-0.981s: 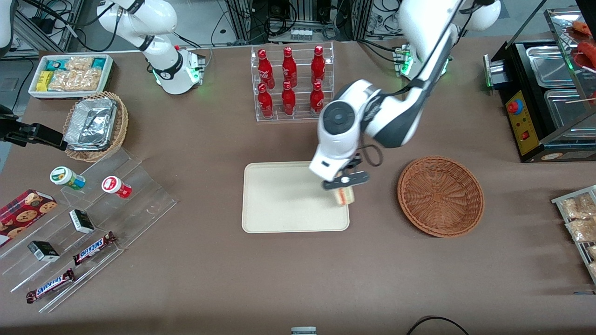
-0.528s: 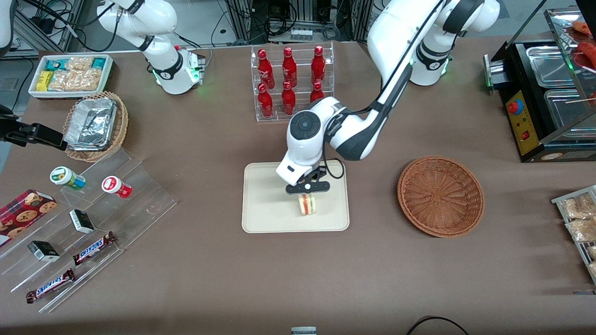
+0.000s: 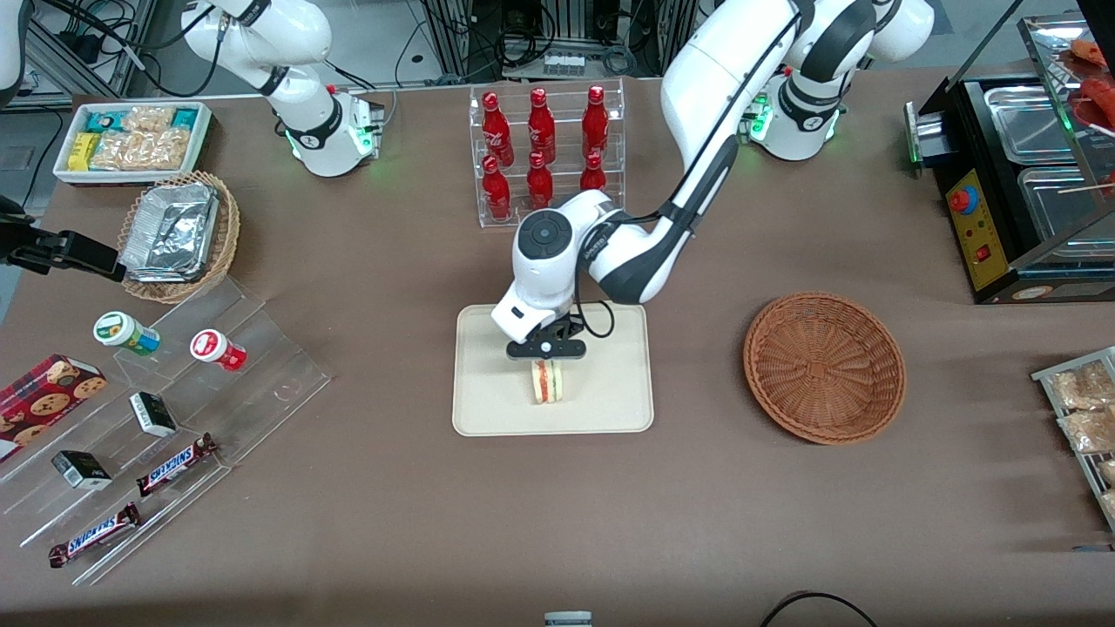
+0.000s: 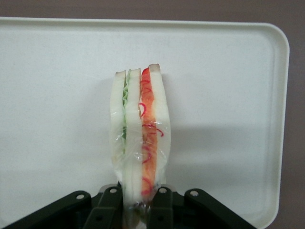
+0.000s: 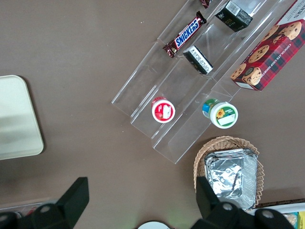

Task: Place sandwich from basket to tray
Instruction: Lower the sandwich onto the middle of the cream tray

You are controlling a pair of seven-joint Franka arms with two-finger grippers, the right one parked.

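Sandwich (image 3: 548, 382) on edge over tray (image 3: 488, 383), long axis toward front camera, end effector (image 3: 546, 350) clamped on it

Six red bottles (image 3: 542, 155) are counted in the rack at upper centre, two Snickers bars (image 3: 131, 501) at lower left, one sandwich (image 3: 548, 381), one tray (image 3: 488, 383), two baskets (image 3: 824, 367).

Left arm reaches low and forward, its tool (image 3: 546, 366) pointing down, fingers pinched together

Glossy film wraps the sandwich (image 4: 140, 138); matt smooth tray (image 4: 57, 67).
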